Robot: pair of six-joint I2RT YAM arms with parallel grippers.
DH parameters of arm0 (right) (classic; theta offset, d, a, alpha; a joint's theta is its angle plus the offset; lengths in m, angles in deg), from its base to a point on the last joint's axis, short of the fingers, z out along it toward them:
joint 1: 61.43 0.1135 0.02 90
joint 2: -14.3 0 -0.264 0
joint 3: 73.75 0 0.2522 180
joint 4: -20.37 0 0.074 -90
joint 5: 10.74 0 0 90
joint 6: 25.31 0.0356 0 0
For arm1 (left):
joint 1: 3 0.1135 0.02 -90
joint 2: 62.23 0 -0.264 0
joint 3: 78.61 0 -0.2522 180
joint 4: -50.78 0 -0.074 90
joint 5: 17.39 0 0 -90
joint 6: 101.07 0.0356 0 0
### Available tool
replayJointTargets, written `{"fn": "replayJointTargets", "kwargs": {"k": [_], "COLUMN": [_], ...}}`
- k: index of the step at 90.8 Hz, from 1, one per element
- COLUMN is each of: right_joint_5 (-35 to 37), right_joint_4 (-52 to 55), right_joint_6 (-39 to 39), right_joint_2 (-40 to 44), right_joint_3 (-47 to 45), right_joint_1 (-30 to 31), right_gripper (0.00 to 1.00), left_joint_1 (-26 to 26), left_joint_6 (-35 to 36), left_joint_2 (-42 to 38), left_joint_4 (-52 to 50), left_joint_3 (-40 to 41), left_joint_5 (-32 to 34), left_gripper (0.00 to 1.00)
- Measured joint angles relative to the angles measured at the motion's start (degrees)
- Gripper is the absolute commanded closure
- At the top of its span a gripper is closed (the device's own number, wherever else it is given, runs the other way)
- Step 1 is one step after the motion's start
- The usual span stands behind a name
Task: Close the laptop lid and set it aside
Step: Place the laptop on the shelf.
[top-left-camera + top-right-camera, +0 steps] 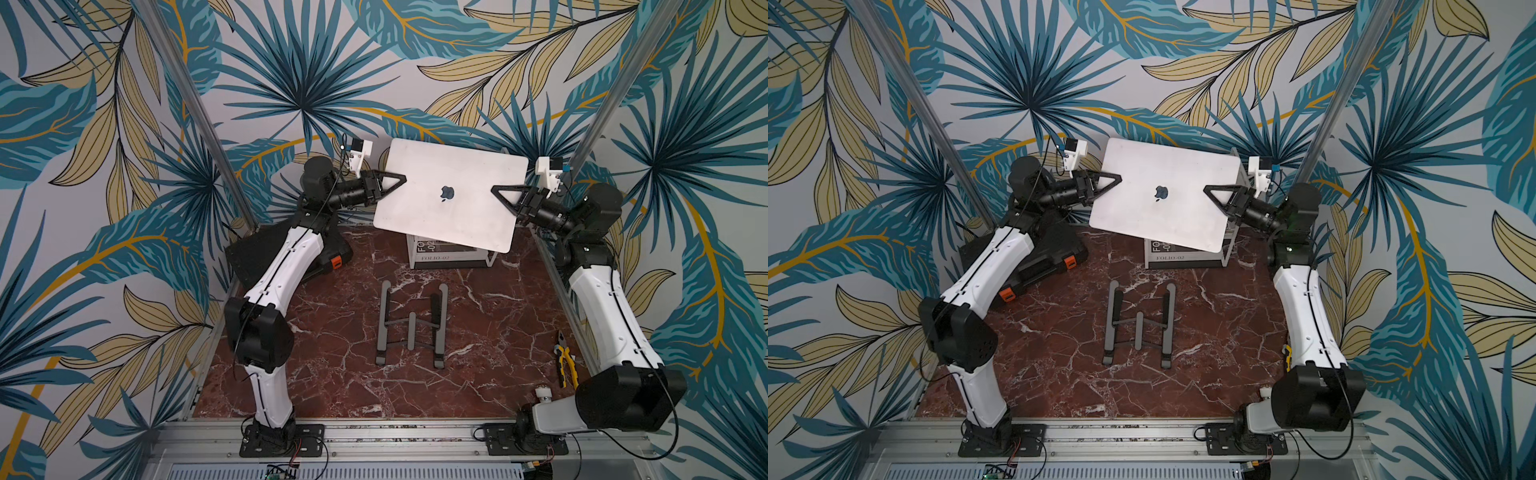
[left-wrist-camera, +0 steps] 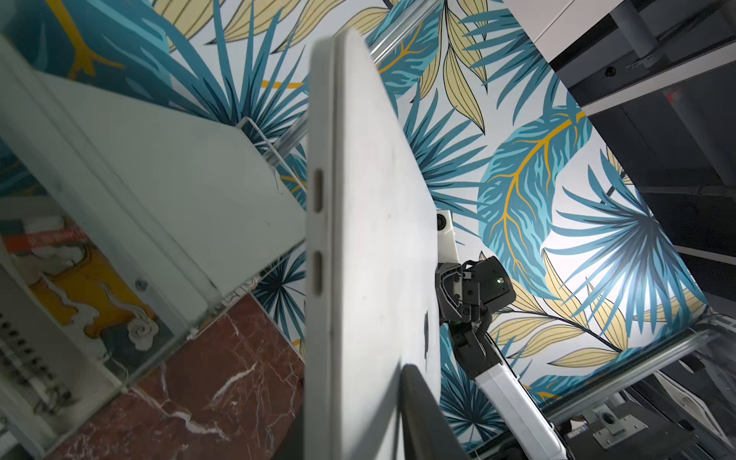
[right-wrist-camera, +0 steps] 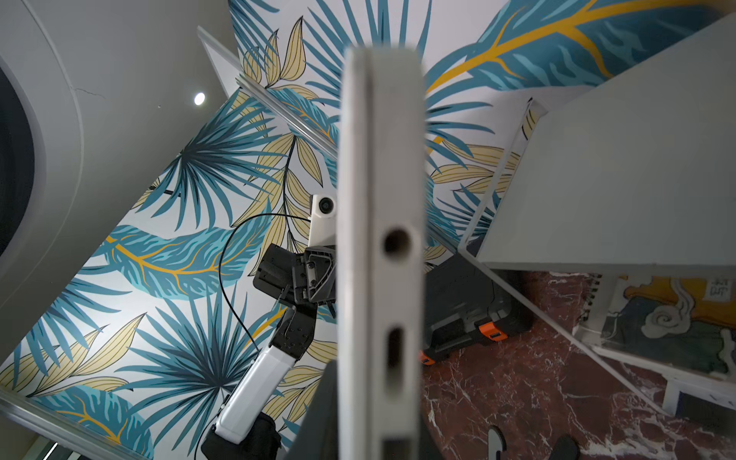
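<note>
Silver, thin and closed, the aluminium laptop (image 1: 449, 195) hangs over the white metal shelf rack (image 2: 167, 179), side edges clenched by left gripper (image 1: 399, 179) and right gripper (image 1: 498, 192); uneven lowering could wrench it loose.

You have laptop (image 1: 451, 216) closed: silver lid (image 1: 1163, 174) flush on base, logo up, slightly tilted, raised above shelf rack (image 2: 159, 167).

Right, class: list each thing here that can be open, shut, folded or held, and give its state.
laptop: closed, gripped at both side edges.
left gripper: shut on the laptop.
right gripper: shut on the laptop.
laptop stand: unfolded, nothing on it.
black tool case: shut.
</note>
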Motion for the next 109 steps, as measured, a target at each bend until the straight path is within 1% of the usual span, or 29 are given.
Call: {"fn": "replayJointTargets", "kwargs": {"k": [5, 13, 17, 23, 33, 41, 47, 60, 69, 77, 83, 92, 98, 109], "right_joint_5": [0.09, 0.2, 0.24, 0.0, -0.92, -1.88, -2.84, -4.07, -4.83, -4.96, -4.37, -2.14, -0.11, 0.59], "right_joint_4": [0.59, 1.11, 0.96, 0.33, -0.17, -0.17, -0.17, -0.39, -0.35, 0.09, 0.44, 1.81, 2.6, 3.65], "right_joint_6": [0.28, 1.49, 2.45, 4.28, 6.73, 7.96, 9.25, 11.72, 12.39, 12.63, 13.03, 13.92, 14.69, 16.22], "right_joint_2": [-3.19, -8.63, -11.34, -15.21, -21.64, -26.21, -29.4, -33.57, -35.3, -36.79, -38.21, -40.65, -42.53, -44.22], "right_joint_3": [4.17, 10.12, 12.94, 16.24, 21.2, 25.07, 28.28, 34.03, 37.24, 40.13, 42.91, 46.47, 48.52, 51.01], "right_joint_1": [-0.74, -1.44, -1.55, -1.64, -1.75, -1.81, -1.92, -2.29, -2.6, -2.99, -3.34, -4.09, -4.55, -5.14], "right_gripper": [1.0, 1.0, 1.0, 1.0, 1.0, 1.0, 1.0, 1.0, 1.0, 1.0, 1.0, 1.0, 1.0, 1.0], "left_joint_1": [-0.33, -0.68, -0.76, -0.79, -0.81, -0.83, -0.83, -1.09, -1.44, -1.62, -1.66, -1.64, -1.64, -1.38], "left_joint_6": [-0.26, 0.07, -0.13, -0.68, -0.57, 0.09, 0.22, 1.25, 2.27, 3.17, 2.97, 1.7, 1.62, 2.43], "left_joint_2": [6.54, 15.96, 19.34, 22.36, 24.83, 25.73, 26.21, 26.27, 26.29, 26.27, 25.88, 25.62, 25.62, 25.4], "left_joint_4": [-2.12, -4.87, -4.61, -3.02, -1.01, 0.79, 2.47, 5.29, 6.4, 7.67, 10.62, 13.94, 13.53, 12.79], "left_joint_3": [-9.7, -24.06, -28.52, -31.08, -31.43, -30.18, -29.42, -29.27, -29.27, -28.87, -26.53, -23.1, -22.18, -21.51], "left_joint_5": [0.68, 4.31, 6.67, 10.08, 15.1, 18.21, 19.85, 22.82, 24.24, 24.35, 24.13, 22.77, 21.46, 19.52], "left_gripper": [0.66, 0.56, 0.53, 0.52, 0.5, 0.48, 0.44, 0.41, 0.36, 0.35, 0.31, 0.32, 0.33, 0.33]}}
